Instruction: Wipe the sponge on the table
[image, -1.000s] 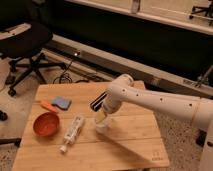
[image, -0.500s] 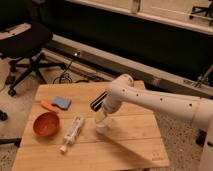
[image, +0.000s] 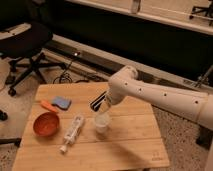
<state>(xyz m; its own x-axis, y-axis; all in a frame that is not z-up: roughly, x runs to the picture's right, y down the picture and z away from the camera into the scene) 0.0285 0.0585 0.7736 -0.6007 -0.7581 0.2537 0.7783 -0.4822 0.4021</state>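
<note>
The arm and gripper are seen to have moved a little up and sideways since the earlier frames; all objects are found in the same places. The gripper (image: 101, 127) is held pointing down over the middle of the table (image: 131, 146), its fingers spread, well above the wood. The white arm (image: 155, 97) is brought in from the right and crosses the table's far right corner. The sponge (image: 61, 102) is noted lying flat near the far left corner, a little in from both edges, well apart from the gripper, to its left and farther back. An orange-handled scoop (image: 47, 105) is seen just beside the sponge on its left, touching or nearly so. An orange bowl (image: 46, 124) is set near the left edge, in front of the scoop. A white tube (image: 72, 132) is laid on a slant between bowl and gripper, near both. Open wood is left across the right half and along the front edge; a smaller bare strip is found between sponge and gripper. The tabletop is made of pale planks with visible seams. A speckled floor (image: 181, 142) is seen around it, a black office chair (image: 26, 46) beyond the left corner, cables (image: 67, 76) on the floor behind the far edge, and a dark wall (image: 125, 35) at the back.
</note>
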